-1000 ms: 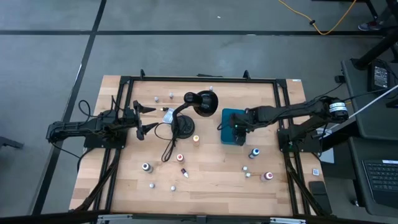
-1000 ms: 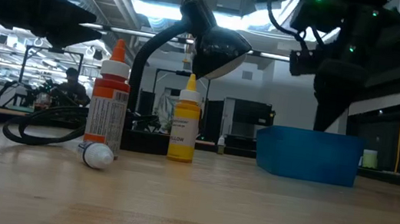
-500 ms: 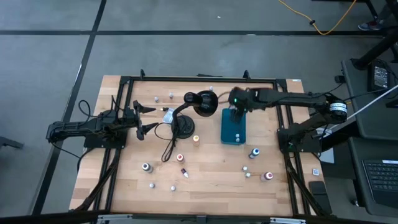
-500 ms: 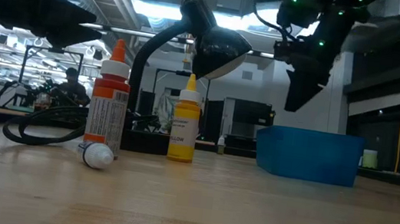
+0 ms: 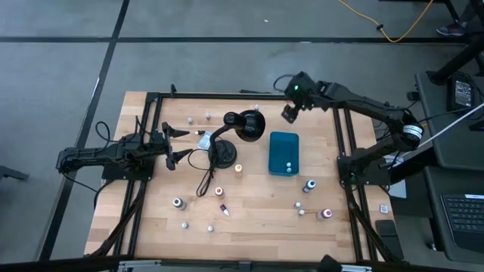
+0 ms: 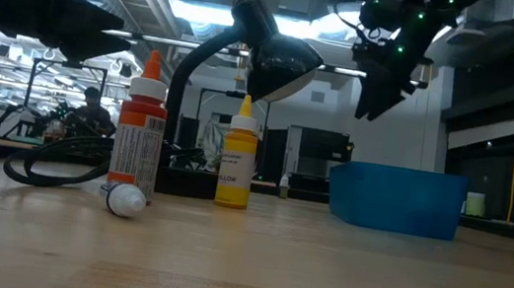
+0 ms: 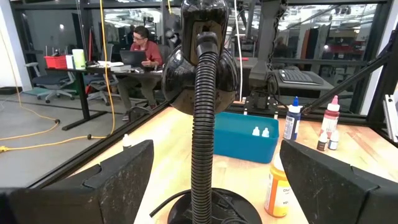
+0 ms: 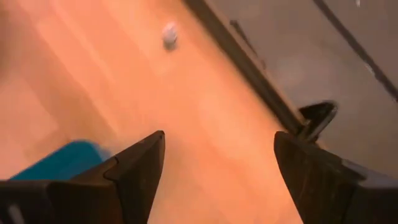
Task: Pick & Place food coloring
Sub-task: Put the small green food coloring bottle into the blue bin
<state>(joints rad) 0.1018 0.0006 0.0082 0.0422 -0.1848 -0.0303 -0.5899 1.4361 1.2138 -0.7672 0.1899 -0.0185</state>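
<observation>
Right gripper (image 5: 288, 113) hangs wide and empty beyond the teal box (image 5: 284, 153); it should descend squarely over 1 bottle (image 5: 256, 109).

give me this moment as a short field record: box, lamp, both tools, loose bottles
box: teal box right of centre, two small bottles inside
lamp: black desk lamp mid-table, cord coiled beside its base
right tool: right tool raised over the table's far edge beyond the box, open, empty
left tool: left tool open at the left side, empty
loose bottles: scattered bottles on the near half
</observation>
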